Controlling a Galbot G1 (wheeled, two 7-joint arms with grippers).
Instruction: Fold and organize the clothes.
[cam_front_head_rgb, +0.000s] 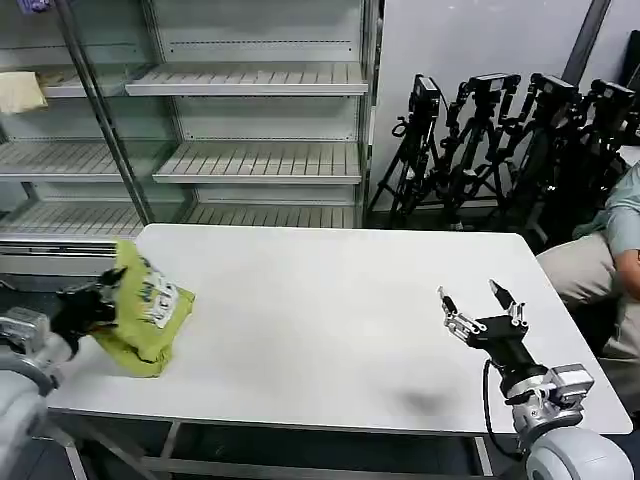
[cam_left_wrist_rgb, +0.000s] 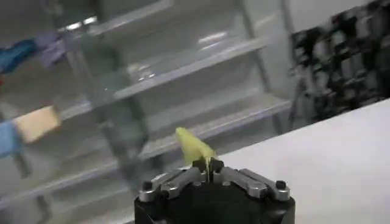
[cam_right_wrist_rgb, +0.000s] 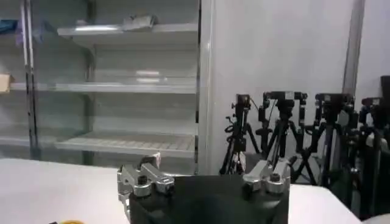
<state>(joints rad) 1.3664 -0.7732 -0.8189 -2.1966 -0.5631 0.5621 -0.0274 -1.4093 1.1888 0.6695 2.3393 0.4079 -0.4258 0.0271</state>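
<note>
We are finding the lime-green, short-sleeved T-shirt of soft fabric (cam_front_head_rgb: 148, 310) hanging bunched and partly folded from the left gripper over the left end of the white rectangular table (cam_front_head_rgb: 330, 330), close to the left edge, with a pale printed label showing on its upper layer. The left gripper (cam_front_head_rgb: 100, 293) is sitting at the shirt's outer edge, its fingers pressed together and pinching a fold of the cloth.

We are judging the shirt to be light, limp and prone to sagging or slipping out of shape once lifted; it is not fragile. A hem, shoulder seam or doubled edge would be offering the firmest hold, since a single layer is likely to drag the rest unevenly.

The right gripper (cam_front_head_rgb: 483, 308) is waiting over the table's right end, well apart from the shirt, its fingers spread and holding nothing.

The left wrist view is confirming what the head view leaves unclear: a peak of lime cloth (cam_left_wrist_rgb: 194, 146) is rising from between the closed fingertips. The right wrist view is showing its open fingers (cam_right_wrist_rgb: 141, 180) against grey metal shelving (cam_right_wrist_rgb: 128, 85) and black tripods (cam_right_wrist_rgb: 286, 134).
</note>
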